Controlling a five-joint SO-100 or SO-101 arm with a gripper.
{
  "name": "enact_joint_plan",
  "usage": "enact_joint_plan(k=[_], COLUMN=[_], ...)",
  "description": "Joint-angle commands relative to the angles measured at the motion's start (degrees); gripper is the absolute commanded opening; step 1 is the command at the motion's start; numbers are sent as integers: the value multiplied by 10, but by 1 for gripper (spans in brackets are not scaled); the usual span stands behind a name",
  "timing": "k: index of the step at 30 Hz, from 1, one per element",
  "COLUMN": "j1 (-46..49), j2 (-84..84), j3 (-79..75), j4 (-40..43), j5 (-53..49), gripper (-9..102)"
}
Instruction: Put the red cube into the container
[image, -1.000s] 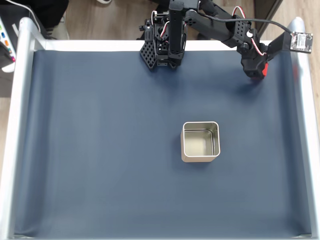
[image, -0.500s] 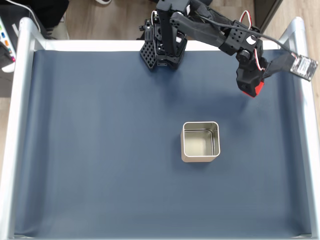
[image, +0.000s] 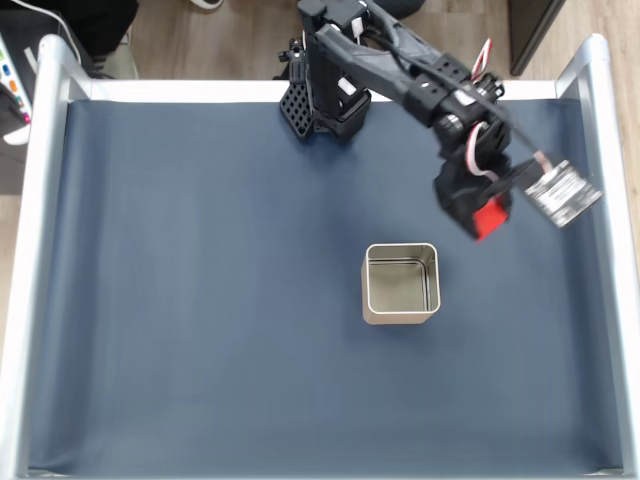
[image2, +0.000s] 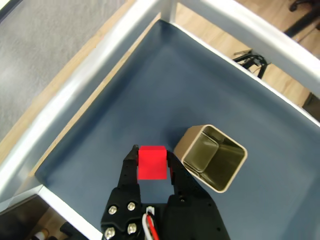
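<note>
My gripper (image: 482, 224) is shut on the red cube (image: 489, 219) and hangs above the mat, up and to the right of the container (image: 401, 283) in the fixed view. In the wrist view the red cube (image2: 152, 162) sits squeezed between the two black fingers of the gripper (image2: 152, 159). The container (image2: 213, 157), a square silver-beige tin with shiny inner walls and nothing inside, lies just right of the cube in that view.
A dark blue mat (image: 200, 300) covers the table, framed by silver rails (image: 35, 200) on the left, top and right. The arm's black base (image: 320, 95) stands at the top edge. A small camera board (image: 560, 195) sticks out right of the gripper.
The arm has swung the held cube down from the top right corner toward the container, roughly halving the distance. The container has stayed put.
</note>
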Motion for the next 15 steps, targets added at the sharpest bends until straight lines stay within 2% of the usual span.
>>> enact_joint_plan(k=[1,10,15], j1=[52,160,195], j2=[33,40,38], j3=[-34,-29,1], j4=[4,-2,-38], j5=[-21,-45,-50], gripper=[0,0,0])
